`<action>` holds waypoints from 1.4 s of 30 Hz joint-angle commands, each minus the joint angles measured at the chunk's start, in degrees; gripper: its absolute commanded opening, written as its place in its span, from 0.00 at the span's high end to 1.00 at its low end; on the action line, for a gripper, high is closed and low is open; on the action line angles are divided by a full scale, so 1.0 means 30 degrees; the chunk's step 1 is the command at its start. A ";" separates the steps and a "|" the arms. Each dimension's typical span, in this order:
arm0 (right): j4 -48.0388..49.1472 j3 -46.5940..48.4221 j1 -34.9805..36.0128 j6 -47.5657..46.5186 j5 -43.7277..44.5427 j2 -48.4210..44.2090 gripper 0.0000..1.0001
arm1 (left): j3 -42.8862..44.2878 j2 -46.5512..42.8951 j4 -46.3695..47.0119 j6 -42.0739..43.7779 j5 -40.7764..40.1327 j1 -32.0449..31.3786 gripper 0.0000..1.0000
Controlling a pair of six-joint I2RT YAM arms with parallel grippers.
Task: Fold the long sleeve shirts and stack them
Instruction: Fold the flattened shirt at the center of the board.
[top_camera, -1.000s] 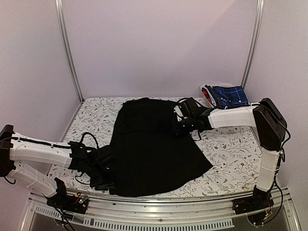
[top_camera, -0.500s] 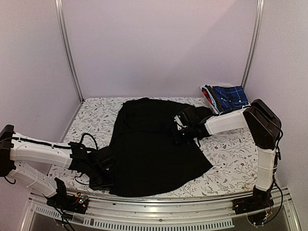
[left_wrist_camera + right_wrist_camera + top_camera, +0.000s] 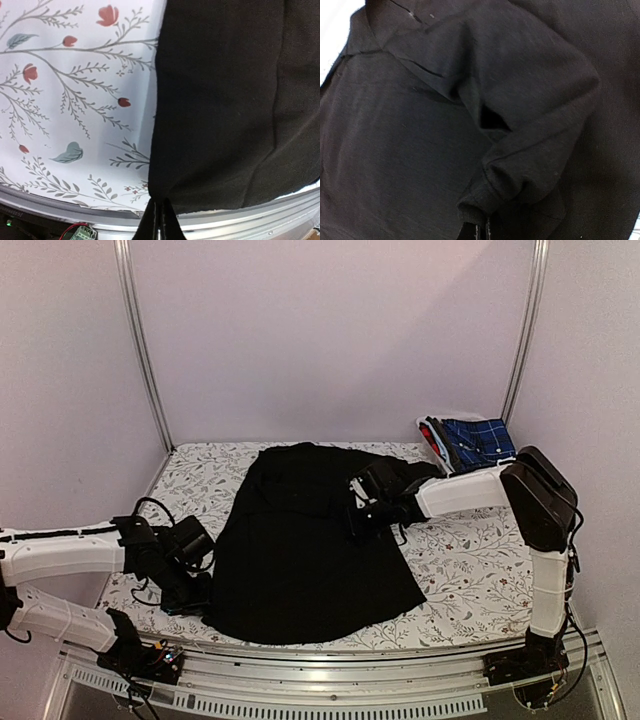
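Note:
A large plain black long sleeve shirt (image 3: 310, 540) lies spread over the middle of the flowered table (image 3: 470, 560). At its near left hem corner my left gripper (image 3: 200, 597) is shut; the left wrist view has the closed fingers (image 3: 160, 215) pinching that corner of the black cloth (image 3: 225, 100) close to the table's front rail. My right gripper (image 3: 356, 517) hangs over the shirt's right half. It is shut (image 3: 481, 229) on the ribbed cuff of a sleeve (image 3: 520, 150), which drapes bunched over the shirt's body.
Folded clothes, a blue plaid piece (image 3: 478, 438) uppermost, sit stacked at the table's back right corner. A metal rail (image 3: 330, 680) runs along the front edge. Upright frame posts (image 3: 140, 340) stand at the back corners.
My left gripper closed on the hem corner and drew it left, shifting the shirt's lower edge leftward. The right gripper carried the sleeve cuff left, further over the shirt.

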 commanded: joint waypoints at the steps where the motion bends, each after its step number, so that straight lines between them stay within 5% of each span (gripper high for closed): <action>1: -0.1739 0.3123 -0.0065 -0.0914 0.0980 -0.0222 1.00 | 0.1451 0.0526 -0.0264 0.2317 0.1006 0.0197 1.00; 17: -0.1654 1.4267 -0.1580 -0.7516 0.3830 0.1443 1.00 | 0.7022 0.5395 0.2174 0.7518 0.3496 -0.1953 1.00; 31: -0.1185 1.4965 -0.3475 -0.8284 0.3602 0.1394 1.00 | 1.0470 1.1090 0.3962 0.9958 0.6808 -0.3409 1.00; 42: -0.1974 1.3240 -0.3449 -0.7380 0.1175 0.0534 1.00 | 0.9048 1.0781 0.4094 0.9558 0.7289 -0.3595 1.00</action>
